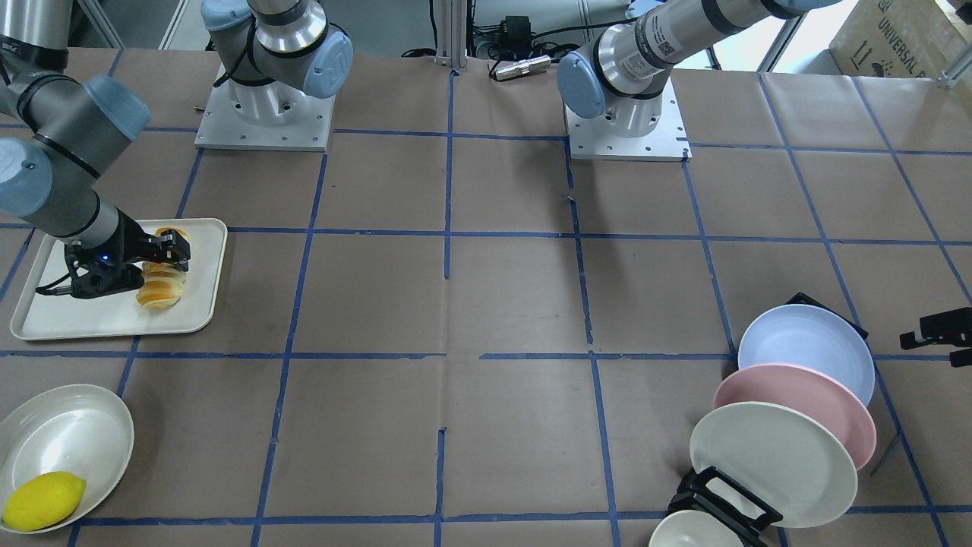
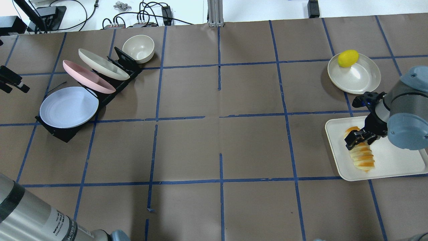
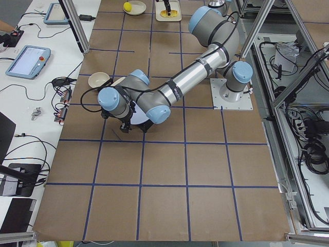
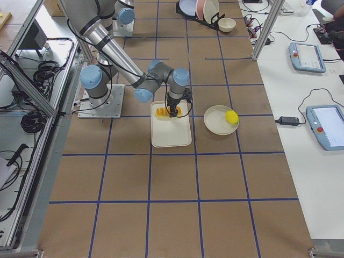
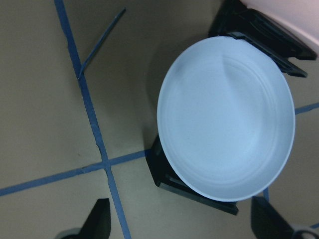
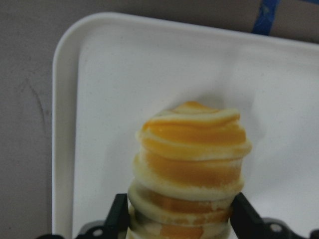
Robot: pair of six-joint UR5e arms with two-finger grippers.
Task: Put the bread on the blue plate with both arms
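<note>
The bread (image 1: 161, 289) lies in a cream tray (image 1: 205, 304); it also shows in the overhead view (image 2: 362, 157) and the right wrist view (image 6: 192, 164). My right gripper (image 1: 163, 258) is closing on the bread, one finger at each of its sides. The blue plate (image 2: 68, 107) leans in a black rack at the other end of the table, and it fills the left wrist view (image 5: 227, 119). My left gripper (image 2: 15, 83) is open and empty, a short way from the plate's outer side and not touching it.
A pink plate (image 2: 88, 77) and a cream plate (image 2: 103, 64) stand in the same rack beside the blue one. A cream bowl (image 2: 138, 48) sits past the rack. A yellow lemon (image 2: 347, 58) lies in a shallow cream dish (image 2: 359, 78) beside the tray.
</note>
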